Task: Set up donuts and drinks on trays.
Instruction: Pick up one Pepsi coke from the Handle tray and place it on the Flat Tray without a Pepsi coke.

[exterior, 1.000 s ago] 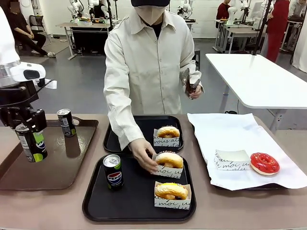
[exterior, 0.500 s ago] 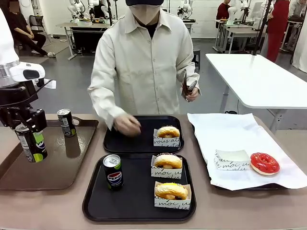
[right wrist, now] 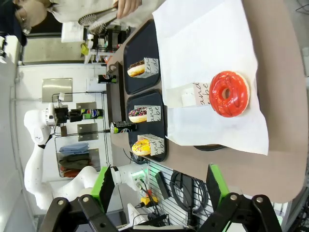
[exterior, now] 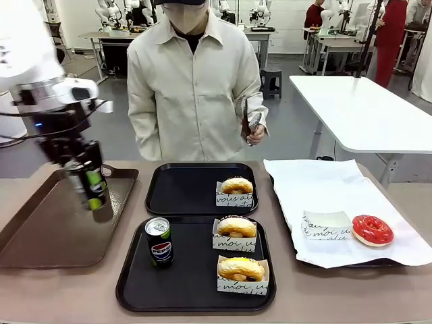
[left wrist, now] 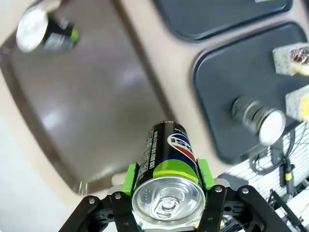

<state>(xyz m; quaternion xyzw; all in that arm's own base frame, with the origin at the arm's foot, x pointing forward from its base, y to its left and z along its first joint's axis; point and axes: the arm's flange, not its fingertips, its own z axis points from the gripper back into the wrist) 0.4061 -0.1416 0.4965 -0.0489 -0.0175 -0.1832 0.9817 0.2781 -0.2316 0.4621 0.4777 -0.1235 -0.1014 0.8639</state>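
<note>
Left jaws clamp can (exterior: 95, 190), held clear above brown tray (exterior: 40, 236), likely to carry it right of that tray to the drinkless black tray (exterior: 179, 192). Right jaws wide, empty.

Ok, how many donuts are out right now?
4: a sleeved donut on the far black tray, two donuts on the near black tray, a red donut on white paper.
</note>
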